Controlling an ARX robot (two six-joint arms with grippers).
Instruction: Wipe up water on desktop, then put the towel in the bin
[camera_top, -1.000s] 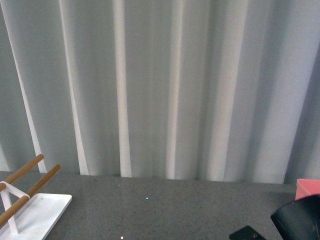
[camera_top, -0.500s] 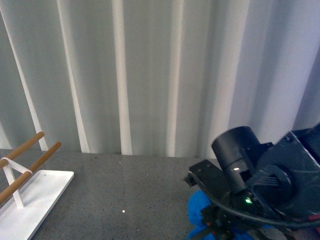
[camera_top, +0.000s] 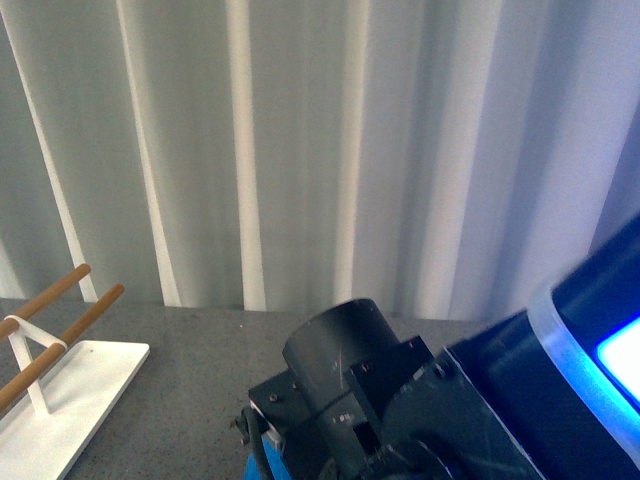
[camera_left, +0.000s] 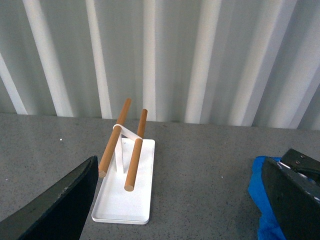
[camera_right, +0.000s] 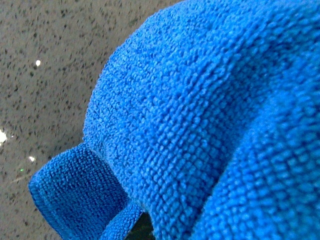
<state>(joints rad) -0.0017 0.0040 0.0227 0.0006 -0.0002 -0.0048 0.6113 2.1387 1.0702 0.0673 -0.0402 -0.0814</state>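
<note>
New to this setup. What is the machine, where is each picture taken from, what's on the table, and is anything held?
It is a robot with two arms, each ending in a gripper. The front view looks out from its body: the big dark shape is its right arm. The other two views come from wrist cameras. On the grey desktop are a white tray with wooden rods and a blue towel. The left gripper is open and empty. The towel fills the right wrist view, but whether that arm grips it is not visible.
</note>
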